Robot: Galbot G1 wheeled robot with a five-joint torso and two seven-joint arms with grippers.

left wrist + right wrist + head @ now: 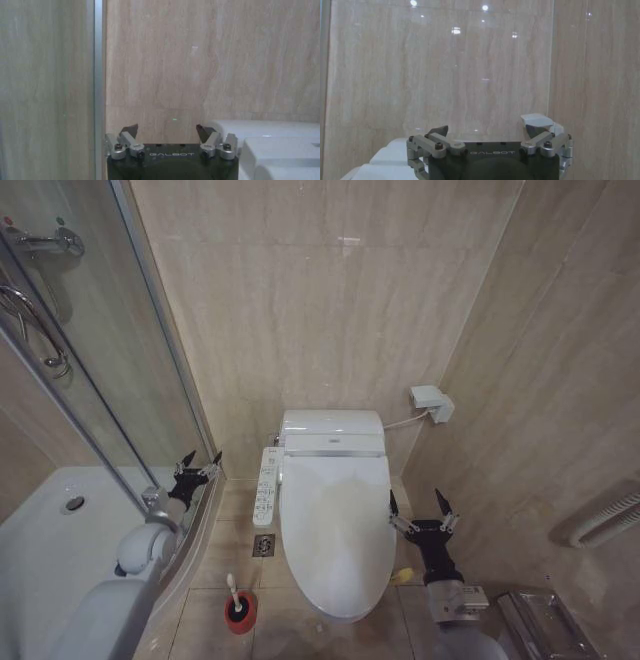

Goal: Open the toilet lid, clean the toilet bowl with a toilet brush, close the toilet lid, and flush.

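Both sets of jaws stand spread apart with nothing between them. The left gripper [198, 464] hangs at centre left of the head view, just beside the glass shower door [120, 370] and well apart from the toilet; in its own wrist view the left gripper [168, 132] faces the beige tiled wall [210, 60], with the door's metal frame [98, 75] running upright at left. The right gripper [418, 504] sits at lower right of the head view, just beside the right edge of the lid [334, 530], not touching it. In its wrist view the right gripper [487, 129] also faces wall tiles, with a small white wall box [538, 120] near one fingertip.

The lid is down, covering the bowl (which cannot be seen under it), and fills the lower centre of the head view. The brush [238, 604] stands upright in its red holder on the floor at lower centre left, near the front left of the toilet. A long button panel [266, 486] lies along the lid's left side.
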